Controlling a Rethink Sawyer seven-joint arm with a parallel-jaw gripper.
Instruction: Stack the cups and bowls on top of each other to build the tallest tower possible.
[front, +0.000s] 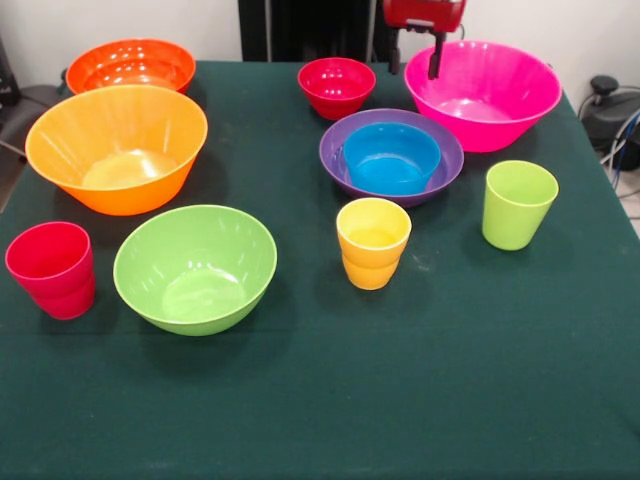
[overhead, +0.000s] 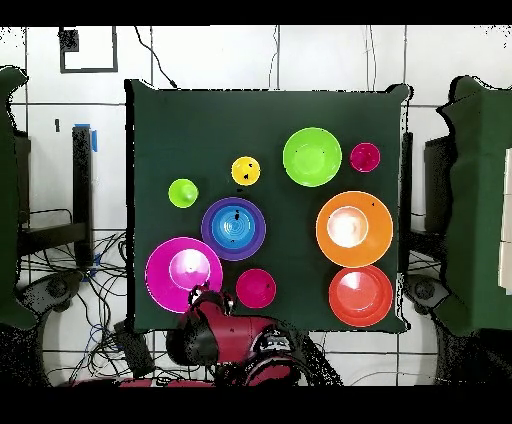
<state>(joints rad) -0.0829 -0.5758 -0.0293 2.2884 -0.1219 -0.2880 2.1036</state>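
Note:
The small blue bowl (front: 390, 158) sits nested in the purple bowl (front: 335, 150); the pair also shows in the overhead view (overhead: 233, 228). The pink bowl (front: 485, 95), small red bowl (front: 336, 85), red-orange bowl (front: 130, 65), light orange bowl (front: 115, 145) and lime green bowl (front: 195, 265) stand apart on the table. The red cup (front: 52, 268), yellow cup (front: 373, 242) and green cup (front: 518, 203) stand upright, each alone. My gripper (front: 415, 60) is open and empty, raised at the far edge between the small red bowl and the pink bowl; overhead it (overhead: 203, 297) is at the pink bowl's (overhead: 183, 272) rim.
A dark green cloth (front: 330, 400) covers the table. My pedestal and arm (overhead: 235, 340) stand at the table's far side. Cables and dark equipment (front: 610, 110) lie off the table's right side.

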